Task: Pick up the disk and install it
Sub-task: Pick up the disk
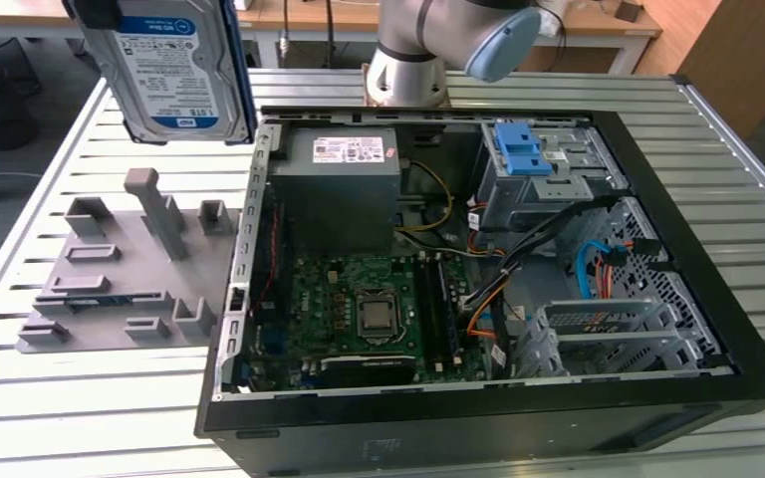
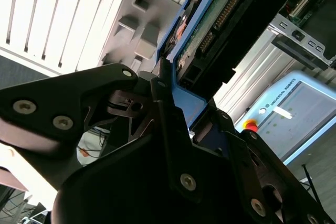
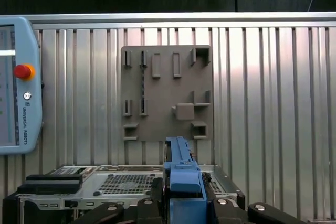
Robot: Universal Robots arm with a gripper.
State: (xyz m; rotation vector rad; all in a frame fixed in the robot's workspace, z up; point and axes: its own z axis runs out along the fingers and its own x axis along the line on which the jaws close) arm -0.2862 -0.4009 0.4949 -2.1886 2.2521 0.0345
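Holds silver-grey rectangular disk (image 1: 176, 70) in blue plastic carrier high over slatted metal table (image 1: 91, 398), label facing the exterior view, jaws clamped on its blue end handle (image 3: 184, 179).

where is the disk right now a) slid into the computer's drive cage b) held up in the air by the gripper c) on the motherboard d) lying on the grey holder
b: the disk hangs in the air, clear of the grey holder, its blue end clamped in the gripper.
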